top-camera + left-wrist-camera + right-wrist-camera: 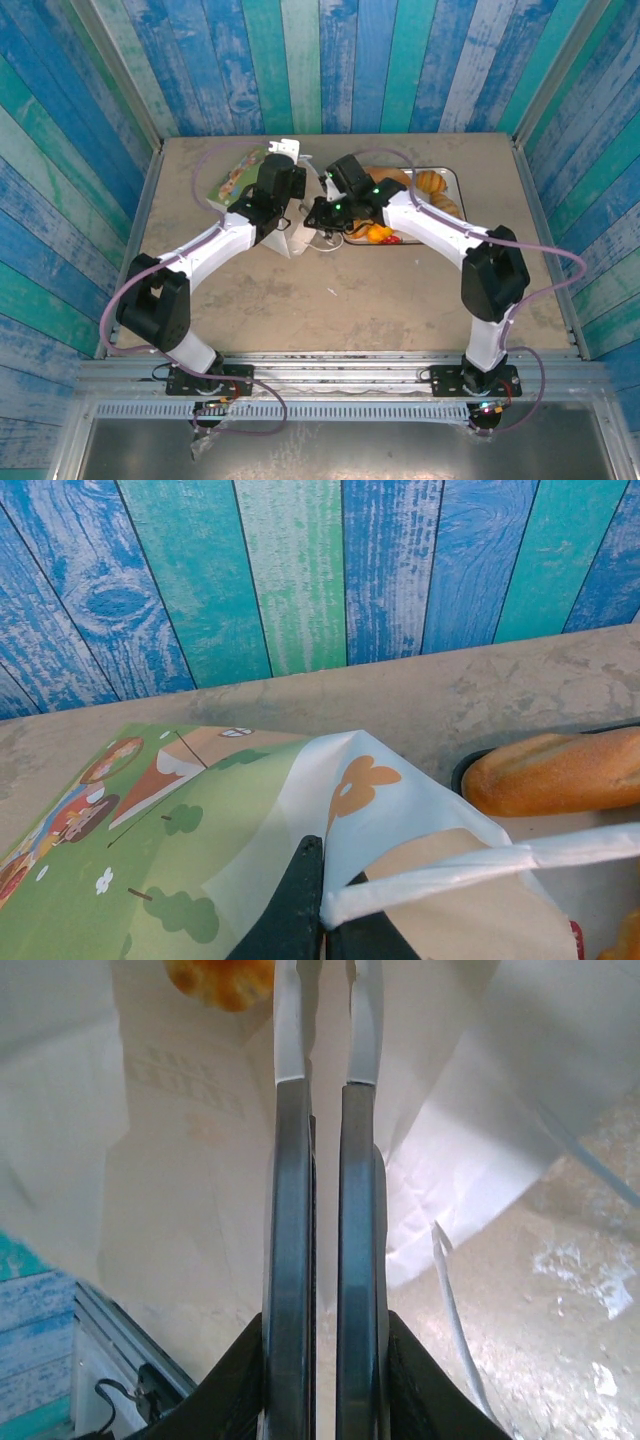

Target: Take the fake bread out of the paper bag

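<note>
Left gripper (322, 912): dark, smooth fingers are seen clamped together on the white rim of the paper bag (430, 810); a folded white strip is led off rightward from the pinch.
Right gripper (325, 1020): short black fingers hold metal tongs, whose pale, translucent tips are almost together, with a thin slit left between them; whether paper is pinched there cannot be told.
Paper bag: matte, creased white paper is seen on both sides of the tongs in the right wrist view. An orange flower-shaped logo just beyond the left fingertips is given by the left wrist view.
Fake bread (222, 980): a glossy, bumpy, golden-orange lump is seen ahead and to the left of the tongs' tips, against the bag's paper.
Bag's printed side: a green cartoon landscape is seen left of the left fingers.
Loaf (555, 770): a smooth golden-brown oblong is seen ahead and right of the left gripper, lying in the tray (455, 176).
Top view: both grippers are shown meeting at the bag, with the metal tray just beyond the right one.
Table (400, 290): mottled beige.
Plank wall (300, 570): boards painted blue and green, with worn grain.
</note>
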`<action>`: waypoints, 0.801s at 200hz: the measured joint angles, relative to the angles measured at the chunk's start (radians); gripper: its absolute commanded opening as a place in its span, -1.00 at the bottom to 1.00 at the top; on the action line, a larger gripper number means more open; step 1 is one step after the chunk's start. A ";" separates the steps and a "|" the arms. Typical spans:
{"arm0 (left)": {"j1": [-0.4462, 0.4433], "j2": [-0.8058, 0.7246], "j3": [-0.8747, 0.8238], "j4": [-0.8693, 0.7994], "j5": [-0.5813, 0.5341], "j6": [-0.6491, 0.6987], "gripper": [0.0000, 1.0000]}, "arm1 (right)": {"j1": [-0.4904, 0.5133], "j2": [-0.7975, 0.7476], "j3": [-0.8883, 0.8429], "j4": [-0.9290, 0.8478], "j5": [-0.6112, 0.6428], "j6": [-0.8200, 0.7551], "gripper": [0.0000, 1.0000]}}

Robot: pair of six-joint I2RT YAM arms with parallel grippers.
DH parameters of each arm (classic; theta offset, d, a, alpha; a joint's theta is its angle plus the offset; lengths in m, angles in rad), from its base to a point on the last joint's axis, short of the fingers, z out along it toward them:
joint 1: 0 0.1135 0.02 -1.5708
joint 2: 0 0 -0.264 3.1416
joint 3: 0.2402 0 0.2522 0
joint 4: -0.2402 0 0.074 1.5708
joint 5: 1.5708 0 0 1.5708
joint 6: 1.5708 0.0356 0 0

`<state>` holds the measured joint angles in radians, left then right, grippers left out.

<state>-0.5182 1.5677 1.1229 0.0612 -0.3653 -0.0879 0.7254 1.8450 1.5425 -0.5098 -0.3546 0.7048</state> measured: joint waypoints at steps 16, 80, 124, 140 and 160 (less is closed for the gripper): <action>0.000 0.000 0.000 0.002 -0.006 -0.003 -1.00 | 0.000 -0.034 -0.022 -0.023 0.003 -0.007 -0.98; 0.000 0.000 0.000 0.006 -0.039 -0.018 -0.99 | 0.000 -0.141 -0.121 -0.072 -0.026 -0.018 -0.99; 0.000 0.000 0.004 0.006 -0.056 -0.023 -0.99 | -0.003 -0.232 -0.194 -0.129 -0.031 -0.027 -0.98; 0.000 0.000 0.004 0.009 -0.062 -0.026 -0.99 | -0.009 -0.280 -0.227 -0.146 -0.031 -0.026 -0.99; 0.000 0.000 0.004 0.010 -0.070 -0.026 -0.99 | -0.019 -0.336 -0.254 -0.165 -0.029 -0.026 -0.99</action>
<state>-0.5182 1.5677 1.1267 0.0715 -0.4351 -0.1139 0.7063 1.5093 1.2881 -0.6746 -0.3832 0.6792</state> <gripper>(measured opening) 0.049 0.267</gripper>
